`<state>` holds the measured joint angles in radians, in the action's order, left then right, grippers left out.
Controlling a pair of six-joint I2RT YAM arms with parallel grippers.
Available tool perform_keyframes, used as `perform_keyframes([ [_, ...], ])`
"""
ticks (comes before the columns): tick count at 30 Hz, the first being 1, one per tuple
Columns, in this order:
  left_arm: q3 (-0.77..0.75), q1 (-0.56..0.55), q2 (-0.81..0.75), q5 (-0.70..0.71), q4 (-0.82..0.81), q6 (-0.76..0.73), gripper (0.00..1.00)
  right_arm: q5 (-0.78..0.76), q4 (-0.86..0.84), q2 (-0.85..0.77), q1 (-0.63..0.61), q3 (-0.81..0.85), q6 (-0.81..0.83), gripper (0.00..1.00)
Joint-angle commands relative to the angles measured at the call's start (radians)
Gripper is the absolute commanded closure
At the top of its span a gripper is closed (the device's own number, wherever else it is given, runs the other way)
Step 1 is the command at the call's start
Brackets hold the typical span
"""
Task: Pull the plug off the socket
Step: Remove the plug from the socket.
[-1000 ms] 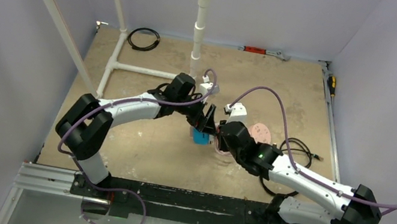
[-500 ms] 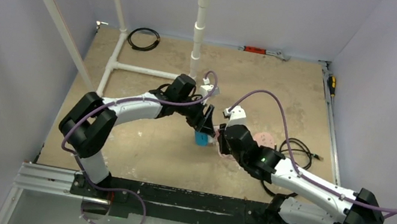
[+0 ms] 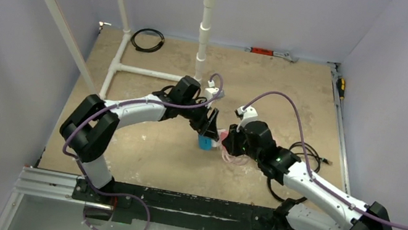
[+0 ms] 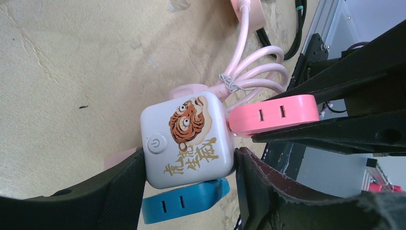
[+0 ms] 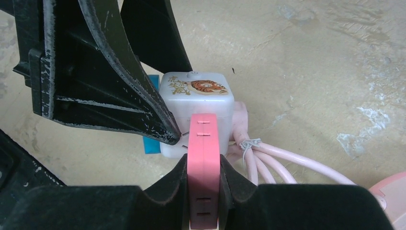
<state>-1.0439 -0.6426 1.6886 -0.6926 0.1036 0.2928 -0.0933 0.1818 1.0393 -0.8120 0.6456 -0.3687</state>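
The rough, sandy-beige counter (image 3: 139, 148) carries everything near its middle. The left fingers (image 4: 119, 191), black with textured pads, pinch the glossy white plastic cube socket with a tiger picture (image 4: 186, 139) by two opposite faces; whether it rests on the counter, I cannot tell. The right fingers (image 5: 163, 191) clamp the flat pink plastic plug (image 5: 203, 143) across its broad sides, where it looks seated in the cube's side face. Both bodies look rigid, light and smooth, so slipping seems the risk; a straight pull along the pins should suit. A flat blue plastic plug (image 4: 184, 203) occupies another face. The soft pink cable (image 4: 258, 67) lies looped, bound by a wire twist tie (image 4: 226, 82).
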Motion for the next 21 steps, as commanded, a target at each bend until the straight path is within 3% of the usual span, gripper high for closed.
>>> perform_keyframes([
  [1,-0.041,-0.009,-0.029,-0.043,-0.023,-0.014,0.84,0.096,-0.204,-0.027,-0.007,0.028,-0.012,1.0],
  [4,-0.041,-0.009,-0.017,-0.046,-0.027,-0.005,0.86,0.052,-0.208,-0.02,-0.007,0.019,-0.033,1.0],
  [10,-0.043,-0.009,-0.01,-0.027,-0.018,0.001,1.0,-0.062,-0.15,-0.008,-0.007,0.023,-0.066,1.0],
  [21,-0.044,-0.008,-0.008,0.016,0.005,-0.018,1.0,-0.254,-0.005,0.037,-0.007,0.067,-0.092,1.0],
])
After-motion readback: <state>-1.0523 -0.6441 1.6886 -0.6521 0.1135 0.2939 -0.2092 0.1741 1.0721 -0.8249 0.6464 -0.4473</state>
